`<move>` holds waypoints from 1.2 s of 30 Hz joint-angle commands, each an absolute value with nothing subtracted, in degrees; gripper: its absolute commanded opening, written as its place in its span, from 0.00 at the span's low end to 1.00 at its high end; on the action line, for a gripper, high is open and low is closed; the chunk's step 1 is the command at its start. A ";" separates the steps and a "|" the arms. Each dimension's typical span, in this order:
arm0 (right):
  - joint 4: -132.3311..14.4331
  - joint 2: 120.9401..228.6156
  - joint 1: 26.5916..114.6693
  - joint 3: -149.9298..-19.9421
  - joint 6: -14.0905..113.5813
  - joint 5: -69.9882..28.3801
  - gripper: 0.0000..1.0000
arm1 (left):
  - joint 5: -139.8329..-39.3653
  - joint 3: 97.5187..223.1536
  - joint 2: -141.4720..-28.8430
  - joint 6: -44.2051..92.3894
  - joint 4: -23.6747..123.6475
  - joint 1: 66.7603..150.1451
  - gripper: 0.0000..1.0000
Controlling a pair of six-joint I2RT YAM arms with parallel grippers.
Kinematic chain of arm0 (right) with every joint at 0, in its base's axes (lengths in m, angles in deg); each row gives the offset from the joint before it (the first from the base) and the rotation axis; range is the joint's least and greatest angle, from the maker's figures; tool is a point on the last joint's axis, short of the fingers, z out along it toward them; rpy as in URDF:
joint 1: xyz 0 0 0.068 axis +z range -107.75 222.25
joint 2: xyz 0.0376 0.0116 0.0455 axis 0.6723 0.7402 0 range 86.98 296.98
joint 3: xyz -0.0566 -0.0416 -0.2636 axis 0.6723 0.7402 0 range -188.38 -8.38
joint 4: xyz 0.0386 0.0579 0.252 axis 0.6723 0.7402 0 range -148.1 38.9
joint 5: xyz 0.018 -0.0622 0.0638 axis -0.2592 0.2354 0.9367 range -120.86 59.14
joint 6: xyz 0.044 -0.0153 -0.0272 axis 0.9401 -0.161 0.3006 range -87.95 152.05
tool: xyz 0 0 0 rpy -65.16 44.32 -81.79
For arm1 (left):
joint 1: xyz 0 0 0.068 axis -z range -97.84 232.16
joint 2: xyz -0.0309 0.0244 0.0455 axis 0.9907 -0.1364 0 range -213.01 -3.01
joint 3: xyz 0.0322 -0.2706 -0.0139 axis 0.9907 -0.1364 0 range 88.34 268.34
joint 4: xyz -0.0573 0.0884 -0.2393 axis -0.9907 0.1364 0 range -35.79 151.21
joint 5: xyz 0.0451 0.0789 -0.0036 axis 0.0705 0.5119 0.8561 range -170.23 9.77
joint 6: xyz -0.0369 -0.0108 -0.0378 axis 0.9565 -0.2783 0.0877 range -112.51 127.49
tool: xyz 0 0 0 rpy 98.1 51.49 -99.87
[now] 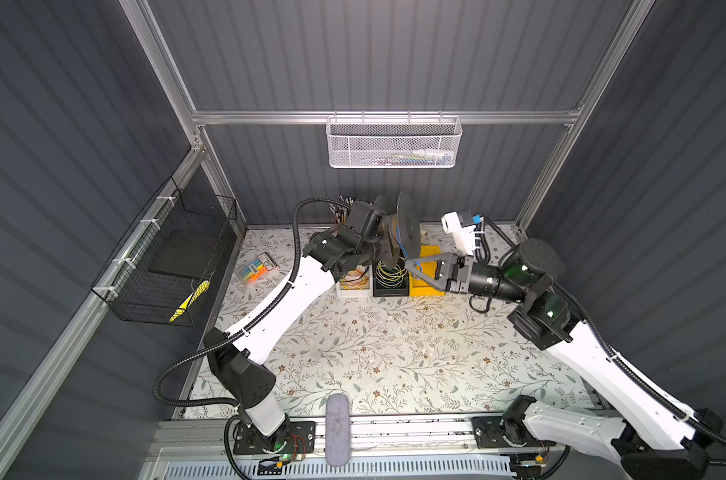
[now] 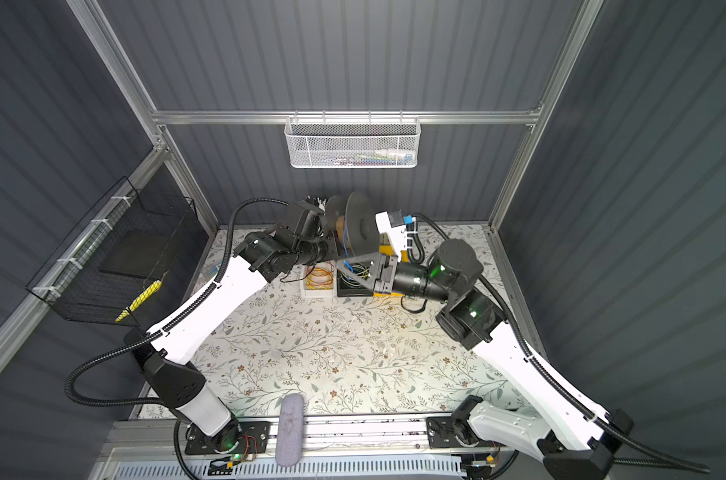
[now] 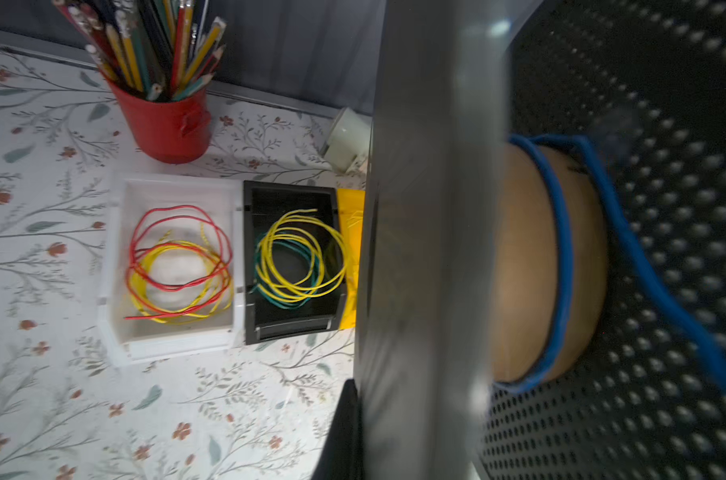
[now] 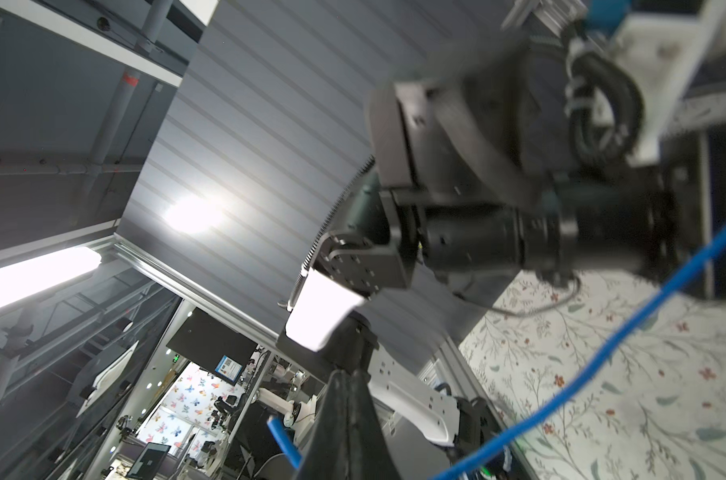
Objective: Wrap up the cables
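Observation:
The blue cable (image 3: 564, 249) loops loosely around the tan hub of a black perforated spool (image 1: 407, 224), which is held up well above the table. My left gripper (image 1: 381, 249) is shut on the spool's near flange. One black finger (image 3: 344, 432) shows beside that blurred grey flange. My right gripper (image 4: 346, 415) is shut on the cable near its end, and a short blue tip (image 4: 284, 440) sticks out past the fingers. From there the cable (image 4: 602, 353) runs down towards the spool. In both top views the right gripper (image 2: 341, 264) sits just below the spool (image 2: 359, 224).
Under the spool stand a white bin (image 3: 116, 266) with red and yellow wires, a black bin (image 3: 249, 232) with yellow and green wires, and a yellow bin (image 3: 348, 208). A red pencil cup (image 3: 166, 124) stands behind them. A black wire basket (image 1: 166, 257) hangs on the left wall.

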State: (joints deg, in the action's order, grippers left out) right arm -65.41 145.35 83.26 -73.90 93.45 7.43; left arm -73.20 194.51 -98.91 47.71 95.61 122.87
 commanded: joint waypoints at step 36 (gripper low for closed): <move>-68.50 149.97 33.37 -65.94 97.68 26.86 0.00 | -134.91 177.03 -77.38 15.34 98.84 116.32 0.00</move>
State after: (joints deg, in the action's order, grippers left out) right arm -68.80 146.92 35.81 -62.60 97.80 27.91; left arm -131.10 170.38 -78.91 34.38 82.15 112.64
